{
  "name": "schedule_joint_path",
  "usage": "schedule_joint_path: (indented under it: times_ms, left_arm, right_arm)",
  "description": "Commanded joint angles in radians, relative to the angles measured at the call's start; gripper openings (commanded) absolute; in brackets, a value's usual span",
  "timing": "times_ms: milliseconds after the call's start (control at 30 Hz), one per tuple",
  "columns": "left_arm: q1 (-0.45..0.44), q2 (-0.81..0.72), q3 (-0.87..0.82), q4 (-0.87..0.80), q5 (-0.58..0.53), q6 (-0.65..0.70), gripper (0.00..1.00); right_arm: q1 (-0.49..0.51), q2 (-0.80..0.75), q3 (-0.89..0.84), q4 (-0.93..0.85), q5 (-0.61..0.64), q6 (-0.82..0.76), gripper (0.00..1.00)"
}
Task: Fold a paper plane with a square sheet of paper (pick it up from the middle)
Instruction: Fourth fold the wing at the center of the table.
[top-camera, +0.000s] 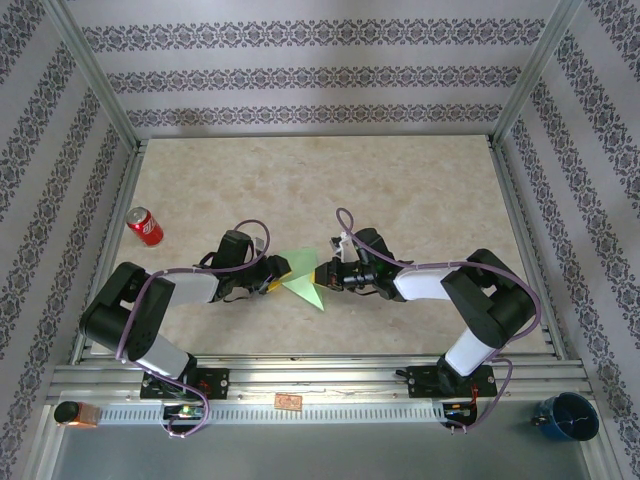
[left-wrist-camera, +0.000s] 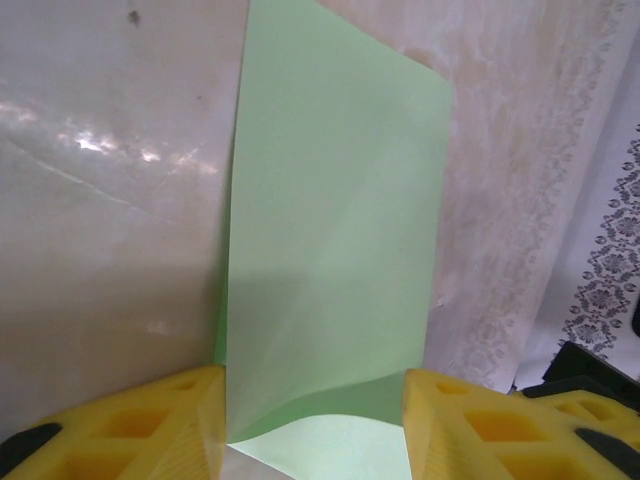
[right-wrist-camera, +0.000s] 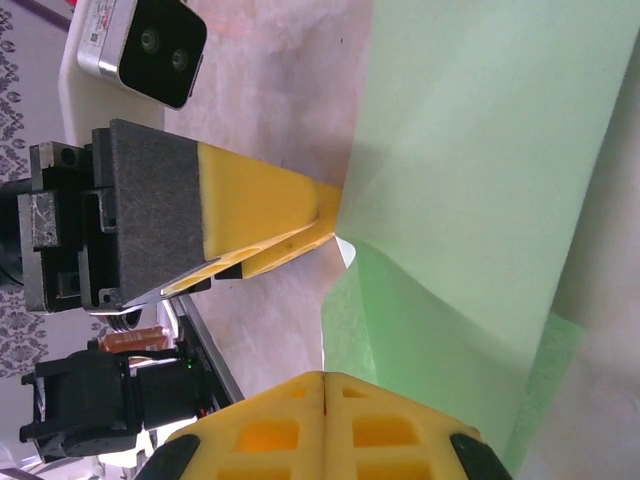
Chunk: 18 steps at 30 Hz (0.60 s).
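Paper update: we've got a thin matte light green sheet (top-camera: 299, 284) (left-wrist-camera: 330, 220) (right-wrist-camera: 480, 150), creased and bowed, between the left gripper's (top-camera: 278, 279) (left-wrist-camera: 315, 405) half-spread blocky yellow fingers (left-wrist-camera: 150, 420). Right gripper's (top-camera: 322, 276) (right-wrist-camera: 325, 385) fingers are pressed together beside it.

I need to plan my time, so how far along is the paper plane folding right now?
Early on. Done: the green sheet is partly raised and bent, one fold showing. In hand: it stands between the left gripper's open fingers, the shut right gripper at its edge. Left: most folds; no pointed dart shape yet.
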Motion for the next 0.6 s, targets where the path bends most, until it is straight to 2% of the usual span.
schedule_joint_path:
  times_ms: [0, 100, 267, 567]
  left_arm:
    - [0.014, -0.005, -0.015, 0.062, 0.01, -0.024, 0.49]
    - [0.015, -0.014, -0.02, 0.065, 0.001, -0.027, 0.47]
    - [0.015, -0.019, -0.032, 0.111, 0.008, -0.049, 0.35]
    - [0.014, -0.032, -0.025, 0.058, -0.007, -0.023, 0.2]
  right_arm:
    - [-0.013, -0.03, -0.023, 0.037, -0.02, 0.007, 0.02]
    - [-0.015, -0.036, -0.026, 0.04, -0.028, 0.008, 0.02]
    - [-0.02, -0.038, -0.033, 0.039, -0.033, 0.006, 0.02]
    - [-0.028, -0.043, -0.049, 0.038, -0.026, 0.003, 0.03]
